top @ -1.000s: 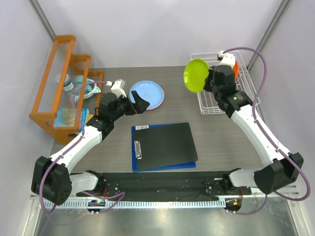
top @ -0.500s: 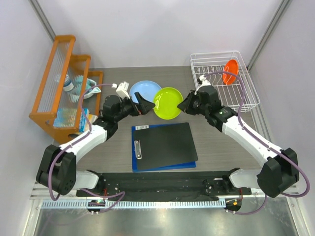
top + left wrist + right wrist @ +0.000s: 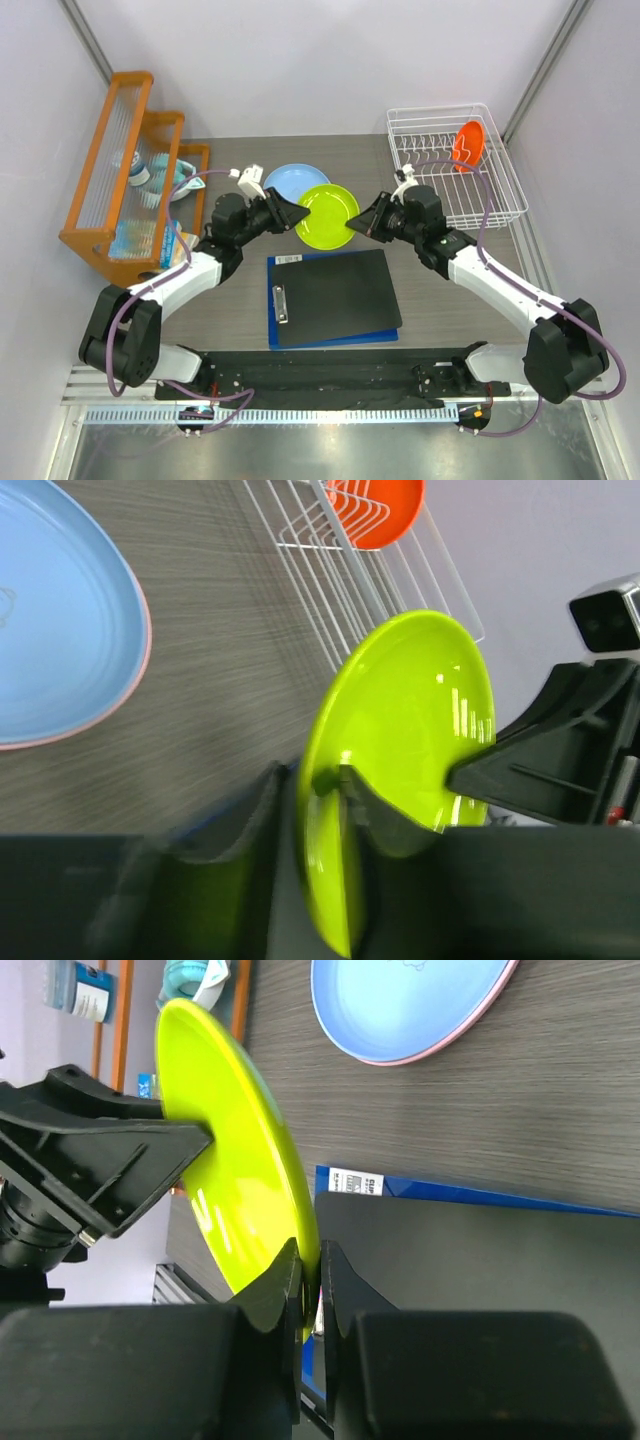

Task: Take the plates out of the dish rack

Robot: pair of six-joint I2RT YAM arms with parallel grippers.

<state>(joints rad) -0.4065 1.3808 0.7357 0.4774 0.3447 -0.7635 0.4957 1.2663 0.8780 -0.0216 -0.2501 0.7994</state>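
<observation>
The lime green plate [image 3: 328, 215] [image 3: 420, 710] [image 3: 235, 1160] hangs tilted above the table's middle, held from both sides. My right gripper [image 3: 360, 224] [image 3: 310, 1255] is shut on its right rim. On the opposite rim sits my left gripper [image 3: 298, 218] [image 3: 312, 772], its fingers closed around the edge. The light blue plate [image 3: 290, 182] [image 3: 50, 630] lies flat behind on the pink plate [image 3: 100, 715], of which only a thin rim shows. An orange plate [image 3: 467, 145] [image 3: 375, 510] stands upright in the white wire dish rack [image 3: 495, 190] at the back right.
A black clipboard [image 3: 335, 295] on a blue one lies just in front of the held plate. The orange stepped shelf rack [image 3: 120, 160] with small items stands at the back left. Grey walls close in both sides.
My right arm carried the lime green plate from the rack to the table's middle. My left gripper reached in and closed from wide open onto the plate's other rim.
</observation>
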